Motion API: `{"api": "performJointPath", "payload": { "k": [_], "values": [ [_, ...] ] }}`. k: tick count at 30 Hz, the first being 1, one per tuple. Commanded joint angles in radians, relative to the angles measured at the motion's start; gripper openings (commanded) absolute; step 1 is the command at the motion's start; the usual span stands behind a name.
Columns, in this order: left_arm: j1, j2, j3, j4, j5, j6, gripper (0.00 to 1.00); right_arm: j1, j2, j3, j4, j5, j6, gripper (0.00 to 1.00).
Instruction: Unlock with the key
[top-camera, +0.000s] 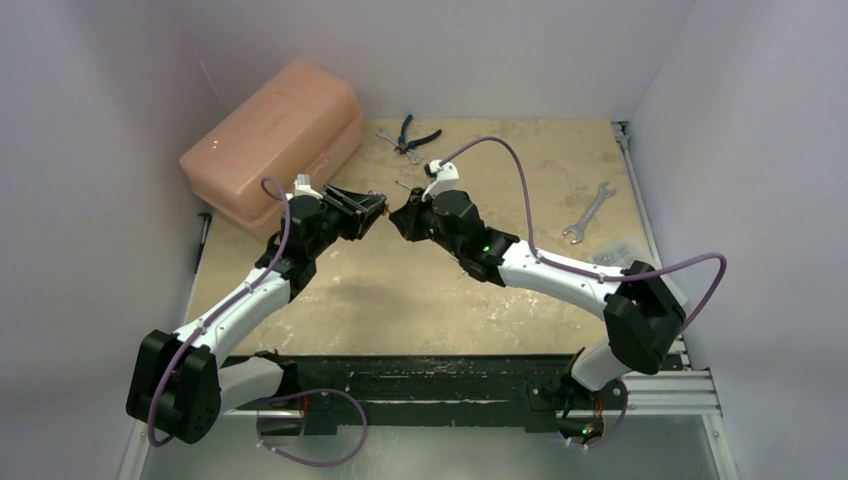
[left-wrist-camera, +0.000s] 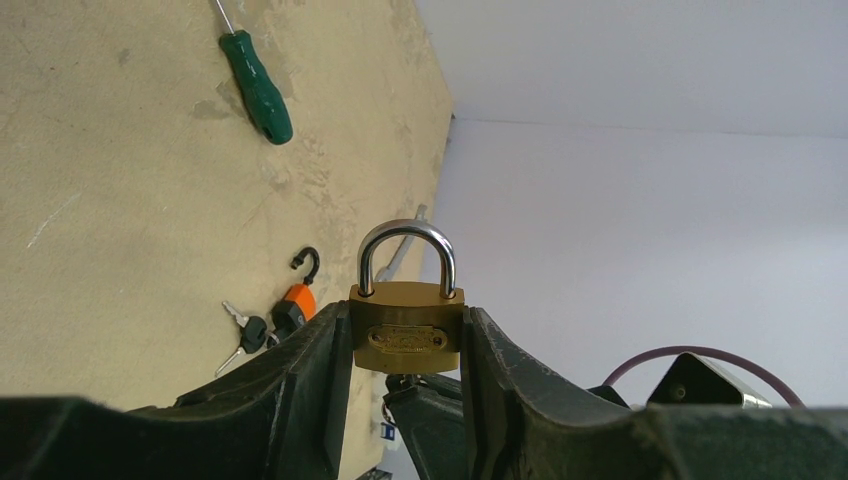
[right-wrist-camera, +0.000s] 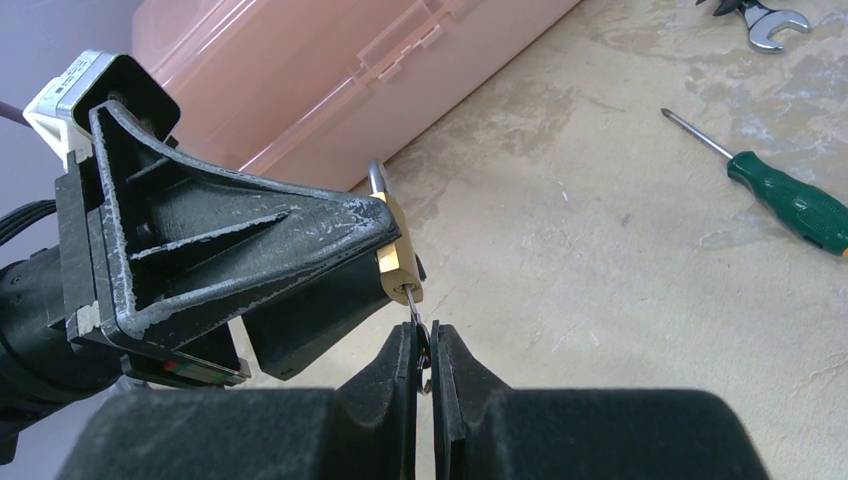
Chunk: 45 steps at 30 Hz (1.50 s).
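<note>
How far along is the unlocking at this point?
Done: left gripper clamps the padlock; right gripper pinches the key, whose blade appears to be in the keyway. In hand: presumably the turn. Left: the shackle sits closed in the body, so it is not yet unlocked.

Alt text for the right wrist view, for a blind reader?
The right gripper pinches a key entering the bottom of a brass padlock clamped in the left gripper. A pink box and green screwdriver lie behind.
</note>
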<state>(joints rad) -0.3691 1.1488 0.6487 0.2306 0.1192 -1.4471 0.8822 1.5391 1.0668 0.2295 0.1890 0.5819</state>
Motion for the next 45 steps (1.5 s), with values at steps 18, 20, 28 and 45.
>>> {"api": "performJointPath", "payload": {
  "k": [18,20,28,45],
  "values": [
    [-0.01,-0.034,0.019,0.045,0.024,-0.022,0.0,-0.008,0.036,0.085,0.083,-0.048,0.008,0.0],
    [-0.01,-0.035,0.019,0.046,0.025,-0.022,0.0,-0.008,0.034,0.084,0.086,-0.051,0.004,0.0],
    [-0.01,-0.041,0.011,0.071,0.031,-0.024,0.0,-0.008,0.035,0.084,0.118,-0.089,-0.023,0.0],
    [-0.017,-0.047,0.006,0.101,0.047,-0.008,0.0,-0.01,0.108,0.22,0.03,-0.187,-0.072,0.0]
  ]
}}
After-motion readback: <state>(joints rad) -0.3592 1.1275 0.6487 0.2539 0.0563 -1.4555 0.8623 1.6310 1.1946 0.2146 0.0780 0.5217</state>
